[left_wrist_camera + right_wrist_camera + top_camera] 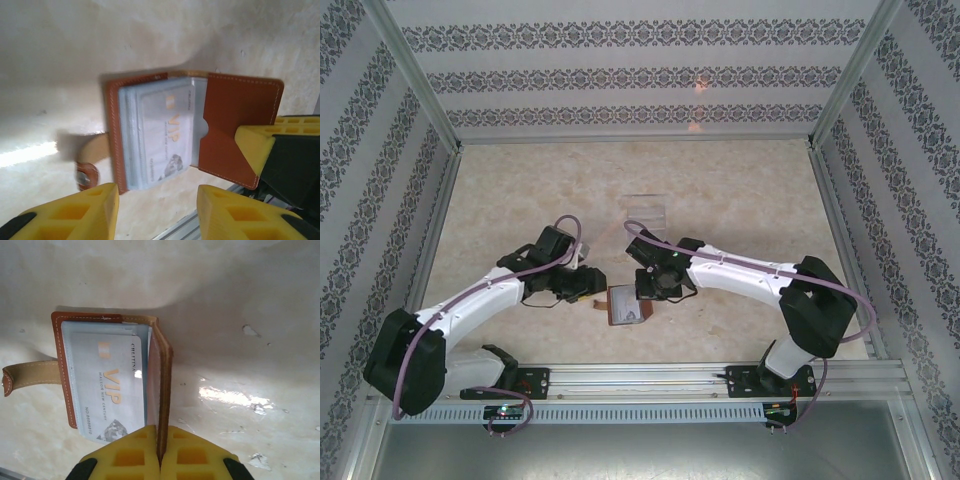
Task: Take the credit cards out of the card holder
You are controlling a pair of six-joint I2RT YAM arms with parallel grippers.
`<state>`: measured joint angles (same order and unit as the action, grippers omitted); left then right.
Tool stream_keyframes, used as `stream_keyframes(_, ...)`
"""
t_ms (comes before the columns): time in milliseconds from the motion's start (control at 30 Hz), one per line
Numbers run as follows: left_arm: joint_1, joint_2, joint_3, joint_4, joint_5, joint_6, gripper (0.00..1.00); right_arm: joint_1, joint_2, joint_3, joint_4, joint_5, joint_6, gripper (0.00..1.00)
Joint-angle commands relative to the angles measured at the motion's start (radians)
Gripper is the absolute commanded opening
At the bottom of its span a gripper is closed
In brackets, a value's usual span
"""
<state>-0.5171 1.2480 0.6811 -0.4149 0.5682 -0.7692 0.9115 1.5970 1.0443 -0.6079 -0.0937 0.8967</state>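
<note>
We see the brown card holder lying open on the table, low down between the two arms. A pale VIP card sits in its pocket. The right gripper squeezes the holder's standing-up half. The left gripper waits just beside it, jaws partly apart, holding nothing.
</note>
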Motion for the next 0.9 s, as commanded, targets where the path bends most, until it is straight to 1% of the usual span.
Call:
stream_keyframes(0,-0.046,0.052,0.003,0.080,-0.031,-0.075,0.46,-0.005,-0.030,-0.030,0.078,-0.030,0.048,0.00)
stream_keyframes(133,-0.070,0.132,-0.008,0.178,-0.027,-0.099,0.48,-0.005,-0.029,-0.038,0.083,-0.033,0.046,0.00)
stream_keyframes(233,-0.072,0.196,0.001,0.204,-0.025,-0.085,0.49,-0.006,-0.032,-0.048,0.085,-0.035,0.046,0.00)
stream_keyframes(367,-0.072,0.242,0.028,0.130,-0.092,-0.025,0.49,-0.012,-0.038,-0.055,0.083,-0.033,0.044,0.00)
stream_keyframes(500,-0.072,0.255,0.040,0.052,-0.161,0.030,0.49,-0.013,-0.036,-0.059,0.087,-0.037,0.040,0.00)
stream_keyframes(667,-0.072,0.262,0.022,0.040,-0.174,0.051,0.49,-0.016,-0.019,-0.054,0.083,-0.040,0.026,0.00)
stream_keyframes(800,-0.072,0.275,0.005,0.042,-0.173,0.058,0.48,-0.020,0.000,-0.042,0.053,-0.017,0.005,0.00)
stream_keyframes(833,-0.072,0.277,0.001,0.045,-0.170,0.058,0.48,-0.022,0.007,-0.036,0.041,-0.009,-0.002,0.01)
stream_keyframes(867,-0.072,0.277,-0.005,0.051,-0.168,0.055,0.48,-0.022,0.018,-0.029,0.027,0.001,-0.011,0.03)
